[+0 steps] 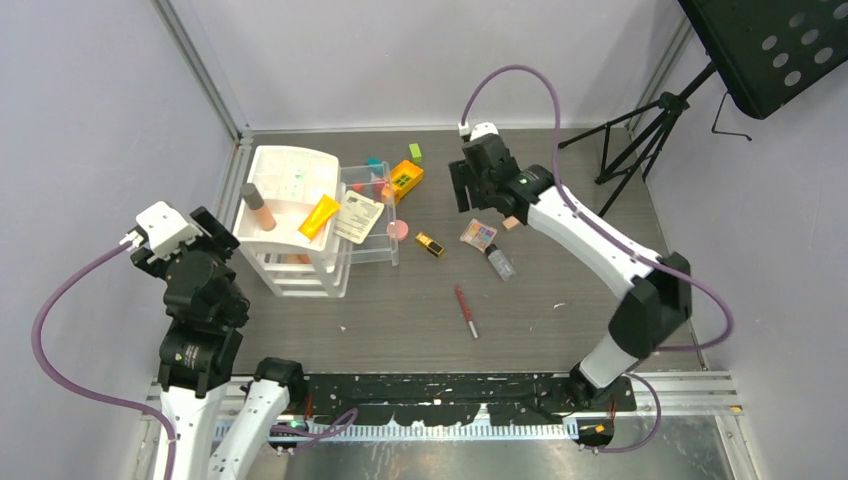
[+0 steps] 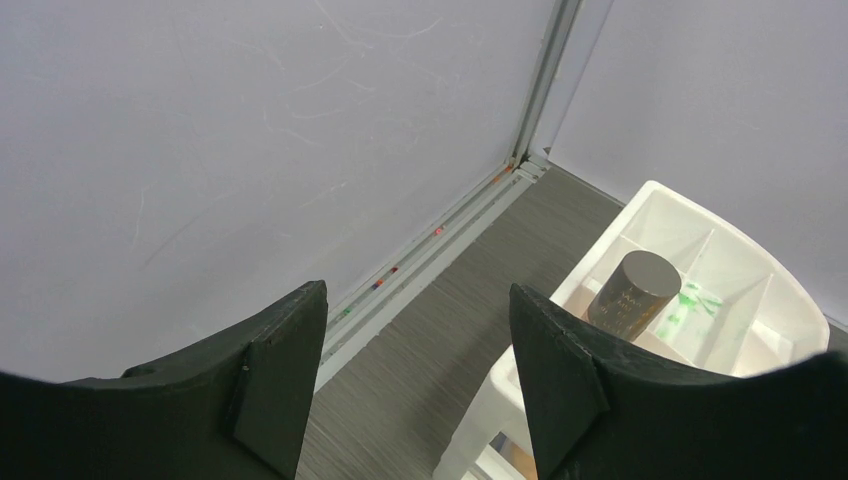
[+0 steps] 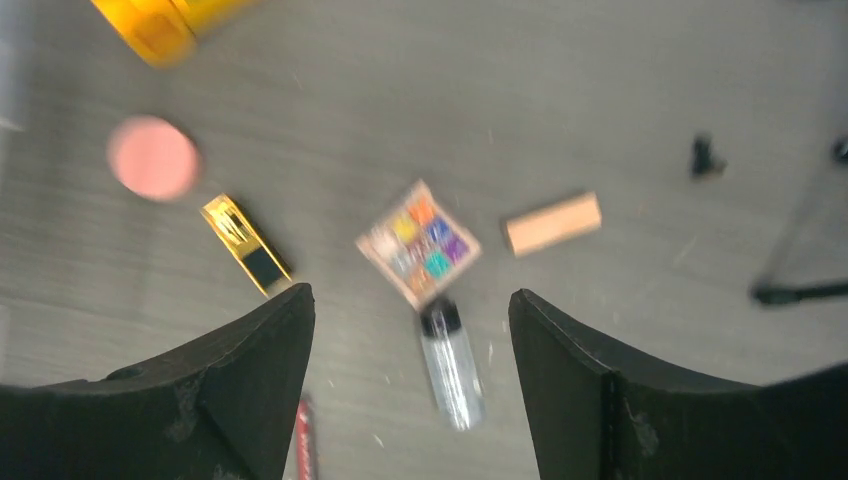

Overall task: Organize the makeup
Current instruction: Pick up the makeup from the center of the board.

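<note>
Overhead, pale walls [image 1: 400, 60] enclose a dark, seemingly scuffed table [image 1: 400, 310].

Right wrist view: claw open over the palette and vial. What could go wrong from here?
1. The eyeshadow palette lies flat with the clear vial close against its corner; closing the right claw could catch both or set the vial rolling.
2. The beige block lies close beside the palette; the claw might shove it.
3. The wrist view is blurred, so aim may be off.
</note>
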You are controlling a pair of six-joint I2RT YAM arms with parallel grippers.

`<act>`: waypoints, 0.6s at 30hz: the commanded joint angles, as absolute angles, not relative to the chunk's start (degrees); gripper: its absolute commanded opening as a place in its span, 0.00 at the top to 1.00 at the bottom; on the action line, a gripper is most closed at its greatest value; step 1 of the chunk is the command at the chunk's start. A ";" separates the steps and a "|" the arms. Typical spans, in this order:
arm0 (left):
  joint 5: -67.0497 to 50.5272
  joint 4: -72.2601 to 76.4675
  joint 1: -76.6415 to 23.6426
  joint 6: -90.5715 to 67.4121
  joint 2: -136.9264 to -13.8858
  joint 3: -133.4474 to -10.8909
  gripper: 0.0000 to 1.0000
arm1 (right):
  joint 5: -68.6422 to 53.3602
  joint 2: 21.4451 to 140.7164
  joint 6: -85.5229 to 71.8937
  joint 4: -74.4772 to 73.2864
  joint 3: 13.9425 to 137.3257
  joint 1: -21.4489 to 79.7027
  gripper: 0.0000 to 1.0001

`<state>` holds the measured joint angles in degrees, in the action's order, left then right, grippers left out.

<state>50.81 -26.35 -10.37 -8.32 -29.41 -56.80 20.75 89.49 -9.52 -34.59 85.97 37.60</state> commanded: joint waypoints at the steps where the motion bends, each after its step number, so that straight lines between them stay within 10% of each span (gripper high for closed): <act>1: 49.61 -23.48 -10.02 -8.70 -30.18 -56.99 0.31 | 15.67 94.51 -13.91 -46.53 86.33 34.53 0.24; 18: 48.81 -23.52 -11.02 -8.71 -30.68 -57.04 0.31 | 4.00 108.64 -7.16 -42.51 81.78 27.05 0.30</act>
